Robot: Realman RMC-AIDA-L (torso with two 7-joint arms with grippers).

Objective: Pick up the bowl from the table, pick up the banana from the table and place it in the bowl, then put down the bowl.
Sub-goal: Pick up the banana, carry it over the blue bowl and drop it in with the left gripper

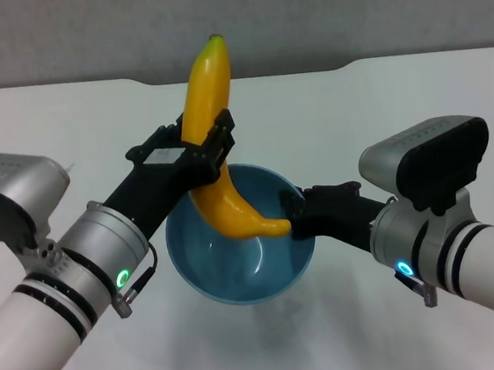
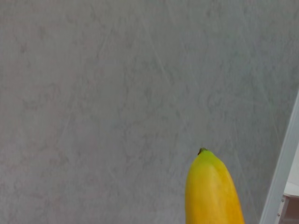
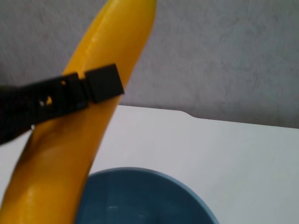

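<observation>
The yellow-orange banana (image 1: 207, 101) stands nearly upright, its lower end down inside the light blue bowl (image 1: 238, 270). My left gripper (image 1: 203, 145) is shut on the banana's middle, above the bowl's far left rim. My right gripper (image 1: 294, 214) is shut on the bowl's right rim and holds it a little above the white table (image 1: 354, 112). The left wrist view shows only the banana's tip (image 2: 212, 196) against the grey wall. The right wrist view shows the banana (image 3: 93, 121), a black left finger (image 3: 100, 84) across it, and the bowl (image 3: 140, 200) below.
The table's far edge has a shallow notch (image 1: 244, 75) behind the banana, with a grey wall (image 1: 343, 7) beyond. Both forearms reach in from the near corners.
</observation>
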